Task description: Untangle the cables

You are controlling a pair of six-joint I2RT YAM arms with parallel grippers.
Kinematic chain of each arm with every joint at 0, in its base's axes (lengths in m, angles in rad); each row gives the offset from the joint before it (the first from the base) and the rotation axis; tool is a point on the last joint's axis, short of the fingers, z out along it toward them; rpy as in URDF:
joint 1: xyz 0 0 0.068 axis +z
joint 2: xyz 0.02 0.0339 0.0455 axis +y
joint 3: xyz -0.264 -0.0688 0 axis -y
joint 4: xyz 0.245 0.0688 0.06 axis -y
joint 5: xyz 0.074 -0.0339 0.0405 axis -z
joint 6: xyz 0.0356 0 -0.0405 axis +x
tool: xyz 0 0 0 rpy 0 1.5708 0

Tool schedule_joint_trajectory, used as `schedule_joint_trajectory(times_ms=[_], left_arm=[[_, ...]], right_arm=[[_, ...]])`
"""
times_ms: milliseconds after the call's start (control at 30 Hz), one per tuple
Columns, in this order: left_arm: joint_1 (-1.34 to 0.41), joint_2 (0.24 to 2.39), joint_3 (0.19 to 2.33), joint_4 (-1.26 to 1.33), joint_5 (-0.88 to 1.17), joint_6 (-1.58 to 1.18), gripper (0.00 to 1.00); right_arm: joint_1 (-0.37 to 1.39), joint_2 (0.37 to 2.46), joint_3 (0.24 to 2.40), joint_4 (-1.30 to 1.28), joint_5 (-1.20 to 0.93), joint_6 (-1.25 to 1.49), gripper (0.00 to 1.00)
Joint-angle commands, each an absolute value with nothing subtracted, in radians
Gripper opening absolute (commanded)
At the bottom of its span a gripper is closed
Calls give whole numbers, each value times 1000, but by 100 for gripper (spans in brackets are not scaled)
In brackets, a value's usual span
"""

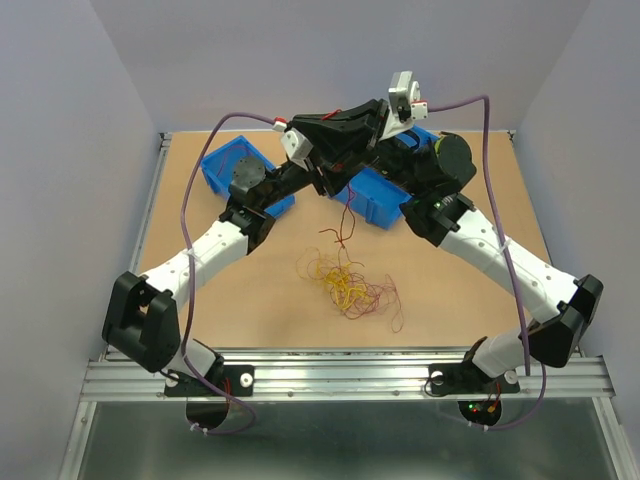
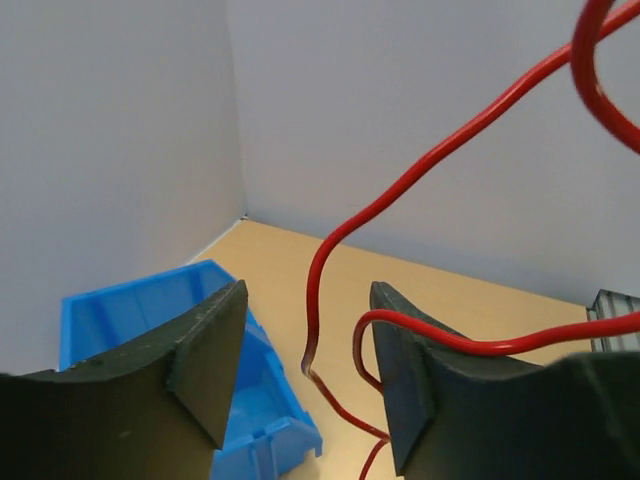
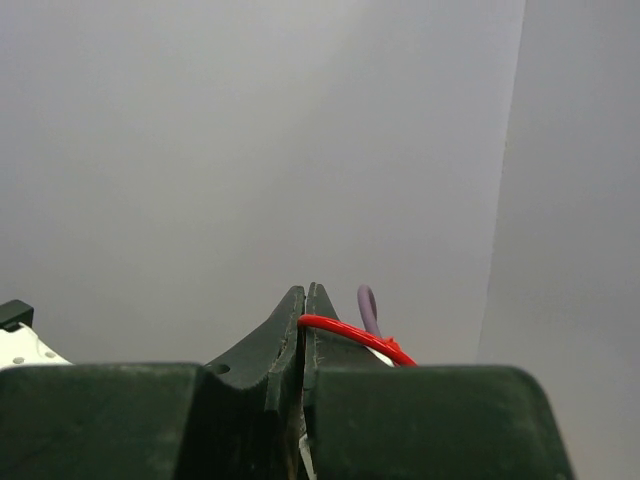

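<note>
Top external view showed your table [image 1: 450, 290] with the tangle of cables [image 1: 345, 285] lying at its middle, nearer you than the two blue bins [image 1: 232, 165]. You held one red wire [image 1: 347, 215] high above that heap, its lower end dangling toward it, probably so the strand hung free and could be drawn out. Your right gripper [image 3: 306, 300] was pinched together on the wire. Your left gripper [image 2: 308, 345] stood with jaws apart, red wire passing between them, unclamped.
</note>
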State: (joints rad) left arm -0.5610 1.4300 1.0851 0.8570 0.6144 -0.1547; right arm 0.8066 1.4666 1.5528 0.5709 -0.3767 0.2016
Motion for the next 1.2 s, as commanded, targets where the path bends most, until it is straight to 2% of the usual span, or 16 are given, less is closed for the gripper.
schedule_joint_trajectory(times_ms=[0, 100, 133, 200, 500, 600, 700, 833, 900, 967, 1067, 1167], left_arm=[[-563, 1428, 1115, 945, 660, -161, 54], [-563, 1442, 1111, 946, 667, -158, 34], [-561, 1446, 1109, 946, 679, -161, 22], [-563, 1460, 1100, 954, 699, -169, 14], [-577, 1532, 1014, 1051, 764, -218, 9], [-584, 1561, 1000, 1052, 779, -213, 0], [-583, 1560, 988, 1037, 772, -190, 0], [-581, 1479, 1000, 916, 736, -127, 0], [-580, 1447, 1037, 728, 663, -98, 0], [-563, 1430, 1095, 562, 560, -80, 0], [-503, 1382, 1097, 485, 485, -39, 0], [-470, 1342, 1114, 392, 456, 20, 0]], right_arm=[[813, 1427, 1568, 637, -402, 252, 1], [813, 1430, 1601, 638, -407, 268, 1], [811, 1436, 1615, 637, -407, 273, 0], [811, 1439, 1638, 635, -402, 285, 1], [813, 1500, 1831, 620, -379, 314, 1], [811, 1512, 1882, 618, -364, 316, 1], [813, 1493, 1865, 618, -312, 299, 0], [813, 1402, 1670, 618, -201, 238, 1], [813, 1300, 1562, 643, -123, 189, 1], [813, 1217, 1364, 682, -59, 170, 0], [811, 1007, 1133, 692, -6, 185, 1], [811, 895, 931, 623, 60, 233, 1]])
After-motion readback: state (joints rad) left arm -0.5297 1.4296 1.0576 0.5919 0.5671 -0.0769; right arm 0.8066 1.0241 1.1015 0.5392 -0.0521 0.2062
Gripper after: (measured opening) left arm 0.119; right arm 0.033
